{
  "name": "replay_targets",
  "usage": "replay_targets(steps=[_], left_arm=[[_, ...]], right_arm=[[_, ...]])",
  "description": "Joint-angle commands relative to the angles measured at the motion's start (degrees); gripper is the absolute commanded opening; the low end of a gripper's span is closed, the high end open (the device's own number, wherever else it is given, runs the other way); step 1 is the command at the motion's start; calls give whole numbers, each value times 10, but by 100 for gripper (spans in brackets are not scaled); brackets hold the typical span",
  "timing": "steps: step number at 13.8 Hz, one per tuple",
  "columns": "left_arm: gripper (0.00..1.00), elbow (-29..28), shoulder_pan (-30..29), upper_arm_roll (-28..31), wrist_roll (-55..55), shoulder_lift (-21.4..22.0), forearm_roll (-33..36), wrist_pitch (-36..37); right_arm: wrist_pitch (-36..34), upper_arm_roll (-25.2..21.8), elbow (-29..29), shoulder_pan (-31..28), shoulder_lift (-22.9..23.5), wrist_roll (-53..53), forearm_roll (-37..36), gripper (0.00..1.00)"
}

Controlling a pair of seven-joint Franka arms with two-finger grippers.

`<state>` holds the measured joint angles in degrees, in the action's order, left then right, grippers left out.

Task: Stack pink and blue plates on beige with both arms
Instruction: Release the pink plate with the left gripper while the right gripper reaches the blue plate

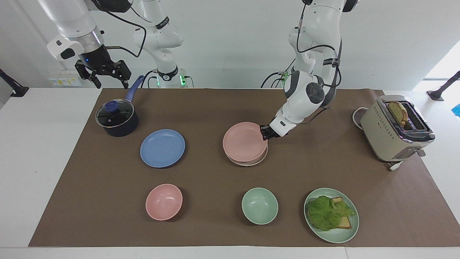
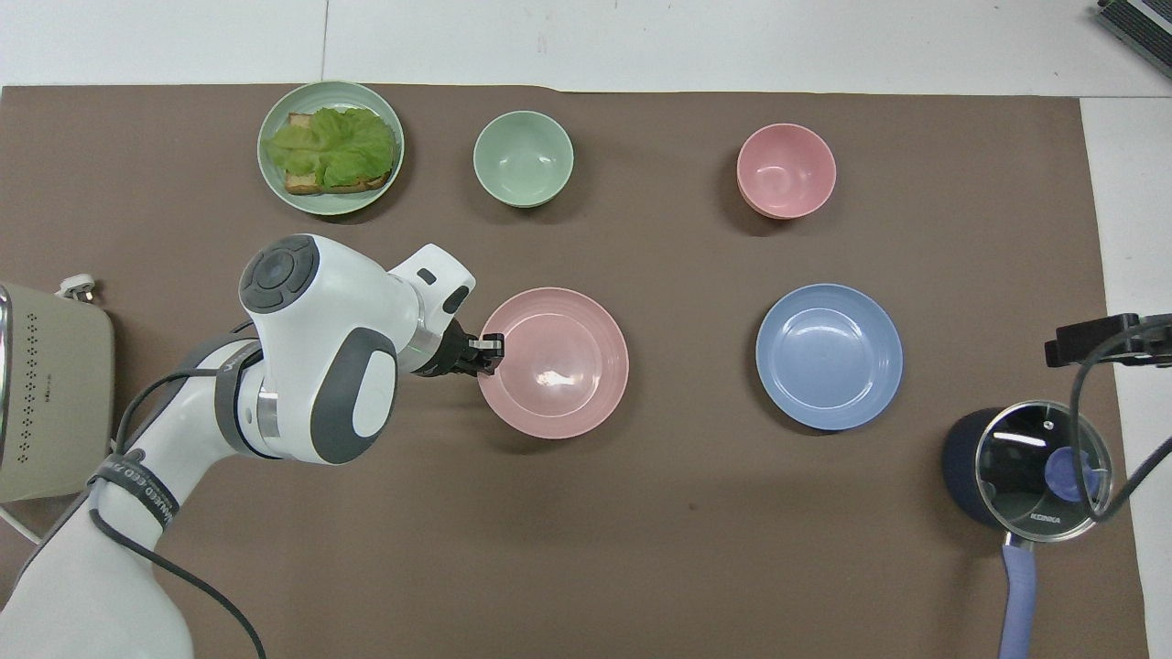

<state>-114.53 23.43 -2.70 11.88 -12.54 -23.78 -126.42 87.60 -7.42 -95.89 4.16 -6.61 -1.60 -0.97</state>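
While the left gripper [image 1: 265, 132] sits at the rim of the round pale pink matte plate [image 1: 244, 141], which seems to lie on the cream-beige plate [image 1: 251, 161], whether its fingers are pinching that rim I cannot tell. Spread, the waiting right gripper [image 1: 109, 76] hangs over the table's edge by the dark lidded saucepan [image 1: 116, 118], the arm closer to the round cornflower blue plate [image 1: 162, 148].

We see a brown mat [image 1: 215, 223] covering the white worktop [image 1: 32, 144]. A lidded dark pot [image 1: 117, 118] with a blue handle stands at the right arm's end, a beige toaster [image 1: 395, 129] holding bread at the left arm's end. Farthest from the robots sit a pink bowl [image 1: 164, 201], a green bowl [image 1: 260, 205] and a green plate [image 1: 332, 235] of toast under lettuce.
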Motion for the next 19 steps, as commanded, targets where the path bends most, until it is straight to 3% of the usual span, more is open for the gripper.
replay_targets(steps=[1,6,10,12,14,19], left_arm=[[100,-10,12,9,3,6,-9,-26],[100,-2,0,15,-3,4,2,-20],[100,44,-65,16,-12,9,88,32],[100,62,-110,16,-44,16,141,69],[100,93,-147,16,-90,17,147,121],[100,148,-203,16,-127,30,213,203]], right_arm=[[-2,1,-13,-6,-14,-10,4,100],[15,1,-25,-6,-13,-10,4,100],[147,2,-115,4,3,-15,4,100],[166,2,-127,1,32,-15,4,100],[183,2,-134,-3,62,-18,9,100],[325,2,-231,-16,100,-63,60,100]])
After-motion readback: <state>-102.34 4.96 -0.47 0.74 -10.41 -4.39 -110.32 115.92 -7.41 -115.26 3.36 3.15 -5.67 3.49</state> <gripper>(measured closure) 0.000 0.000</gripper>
